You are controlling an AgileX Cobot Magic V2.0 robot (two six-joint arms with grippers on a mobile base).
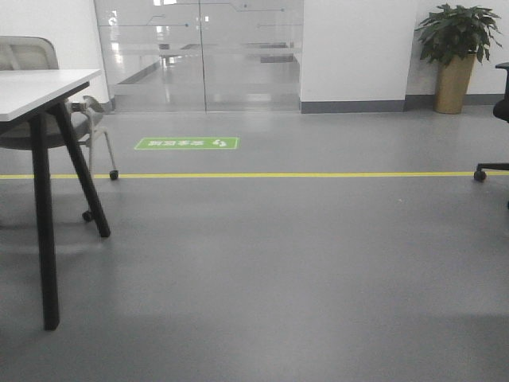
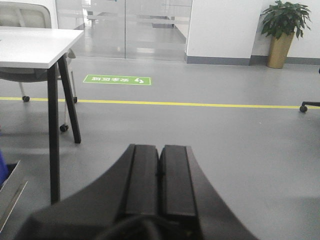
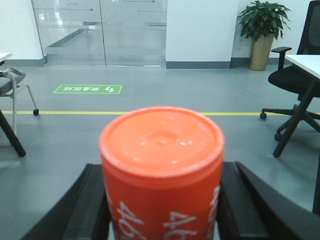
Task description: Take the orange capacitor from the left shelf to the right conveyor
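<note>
The orange capacitor (image 3: 161,170), a cylinder with white lettering on its side, fills the lower middle of the right wrist view. My right gripper (image 3: 162,205) is shut on it, one black finger against each side. My left gripper (image 2: 159,172) is shut and empty, its two black pads pressed together and pointing over the grey floor. A metal edge of the shelf shows at the lower left of the left wrist view; the conveyor is not in view. No gripper shows in the front view.
A white table with black legs (image 1: 44,83) and a grey chair (image 1: 32,119) stand at the left. A yellow floor line (image 1: 278,174), a green floor sign (image 1: 187,143), glass doors (image 1: 199,52) and a potted plant (image 1: 455,48) lie ahead. A black office chair (image 3: 295,80) and white desk (image 3: 305,62) are at the right.
</note>
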